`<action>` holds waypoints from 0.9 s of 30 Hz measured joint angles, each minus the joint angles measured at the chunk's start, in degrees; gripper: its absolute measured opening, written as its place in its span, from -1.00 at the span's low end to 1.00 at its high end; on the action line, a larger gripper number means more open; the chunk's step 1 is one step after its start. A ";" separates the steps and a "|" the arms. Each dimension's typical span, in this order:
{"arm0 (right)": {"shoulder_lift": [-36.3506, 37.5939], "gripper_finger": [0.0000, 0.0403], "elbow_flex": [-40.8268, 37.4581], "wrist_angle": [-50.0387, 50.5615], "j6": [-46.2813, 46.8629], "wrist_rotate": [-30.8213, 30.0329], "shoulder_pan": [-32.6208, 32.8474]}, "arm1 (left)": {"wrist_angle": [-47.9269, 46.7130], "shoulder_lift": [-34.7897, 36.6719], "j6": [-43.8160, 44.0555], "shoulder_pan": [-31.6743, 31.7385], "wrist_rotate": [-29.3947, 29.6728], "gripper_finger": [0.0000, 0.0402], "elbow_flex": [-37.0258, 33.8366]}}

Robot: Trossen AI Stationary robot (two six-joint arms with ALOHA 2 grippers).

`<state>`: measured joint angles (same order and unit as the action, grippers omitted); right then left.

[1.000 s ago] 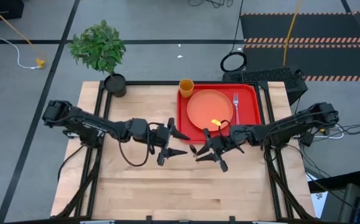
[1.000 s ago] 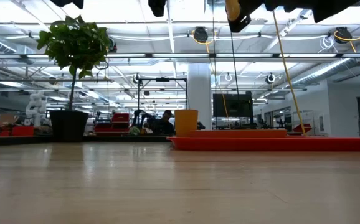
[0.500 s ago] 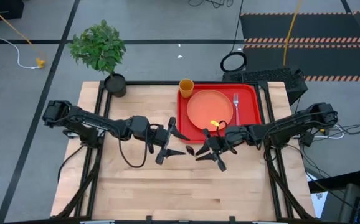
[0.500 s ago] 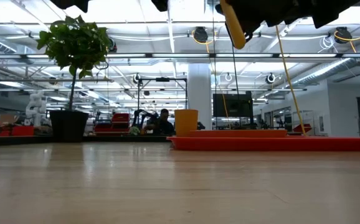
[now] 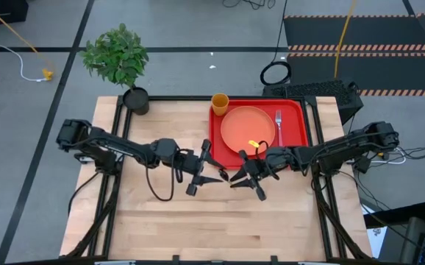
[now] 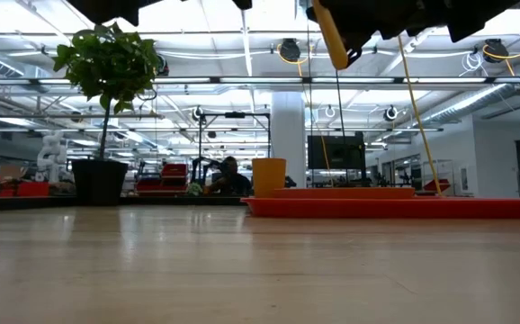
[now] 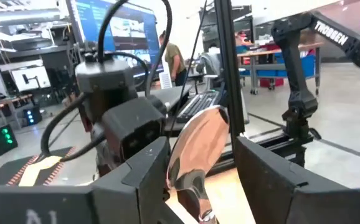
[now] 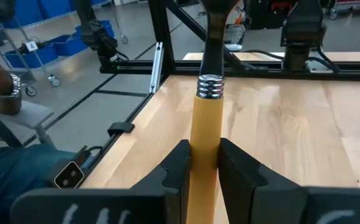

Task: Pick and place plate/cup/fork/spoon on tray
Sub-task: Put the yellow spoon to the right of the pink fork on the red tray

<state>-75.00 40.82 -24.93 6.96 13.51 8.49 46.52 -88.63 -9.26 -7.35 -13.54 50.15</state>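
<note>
Your left gripper [image 5: 214, 171] has begun narrowing its spread fingers around the bowl of the spoon [image 7: 195, 158], so a handover looks under way above the table's [image 5: 161, 221] middle, just off the tray's [image 5: 216, 143] near-left corner. The fingers are not yet pressed on it. Your right gripper [image 8: 200, 168] pinches the spoon's orange handle. On the tray sit the plate [image 5: 248, 126] and fork [image 5: 279, 126], with the cup [image 5: 220, 101] at the far-left corner.
</note>
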 joint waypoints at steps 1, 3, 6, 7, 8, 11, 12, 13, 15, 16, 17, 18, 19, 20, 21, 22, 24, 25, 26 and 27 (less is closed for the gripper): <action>0.00 -0.74 0.00 0.09 -0.02 0.05 -0.12 | 0.49 -0.38 -0.28 0.00 0.02 -0.09 0.00; 0.00 -0.74 0.00 0.00 0.00 0.10 -0.17 | 1.12 -0.67 -1.16 0.04 0.03 -0.12 0.00; 0.00 -0.74 0.00 -0.02 -0.13 0.10 -0.17 | 2.02 -0.69 -1.38 0.00 0.00 -0.20 0.00; 0.00 -0.74 0.00 -0.08 -0.17 0.14 -0.17 | 2.37 -0.69 -1.72 0.00 0.00 -0.23 0.00; 0.00 -0.74 0.00 -0.16 -0.18 0.18 -0.17 | 2.95 -0.69 -2.02 0.00 0.00 -0.26 0.00; 0.00 -0.74 0.00 -0.24 -0.21 0.26 -0.17 | 3.49 -0.69 -2.67 0.02 0.00 -0.39 0.00; 0.00 -0.74 0.00 -0.24 -0.22 0.27 -0.15 | 3.54 -0.69 -2.72 0.01 -0.02 -0.43 0.00; 0.00 -0.74 0.00 -0.21 -0.22 0.30 -0.15 | 3.55 -0.69 -2.91 0.02 -0.01 -0.49 0.00; 0.00 -0.74 0.00 -0.21 -0.22 0.38 -0.15 | 3.64 -0.69 -3.34 0.02 -0.02 -0.60 0.00; 0.00 -0.74 0.00 -0.19 -0.22 0.42 -0.15 | 3.70 -0.69 -3.63 0.02 -0.05 -0.66 0.00; 0.00 -0.74 0.00 -0.17 -0.20 0.43 -0.13 | 3.74 -0.69 -3.73 0.02 -0.05 -0.72 0.00; 0.00 -0.74 0.00 -0.15 -0.20 0.37 -0.13 | 3.77 -0.69 -3.69 0.02 -0.03 -0.79 0.00; 0.00 -0.74 0.00 -0.11 -0.18 0.13 -0.13 | 3.80 -0.69 -3.55 0.05 0.04 -0.85 0.00; 0.00 -0.74 0.00 -0.06 -0.15 -0.49 -0.13 | 3.83 -0.69 -3.28 0.16 0.19 -0.92 0.00; 0.00 -0.73 0.00 -0.07 0.06 -1.49 -0.12 | 3.88 -0.69 -3.06 0.41 0.86 -0.95 0.00; 0.00 -0.72 0.00 -0.08 0.46 -2.72 -0.11 | 3.89 -0.69 -2.37 0.67 1.57 -0.96 0.00; 0.31 -0.66 0.00 0.23 1.23 -5.00 -0.11 | 3.76 -0.69 -1.23 1.01 3.89 -0.94 0.00; 0.41 -0.62 0.00 0.42 1.31 -6.45 -0.11 | 3.68 -0.67 -1.01 0.97 5.38 -0.94 0.00; 0.46 -0.57 0.00 0.34 1.31 -7.91 -0.10 | 3.54 -0.64 -0.80 0.94 7.12 -0.94 0.00; 0.47 -0.52 0.00 0.31 1.31 -9.86 0.21 | 3.33 -0.60 -0.63 0.92 9.10 -0.94 0.00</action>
<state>-74.53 40.82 -24.62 8.27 3.65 8.70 49.85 -89.23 -9.89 -6.44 -4.43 50.15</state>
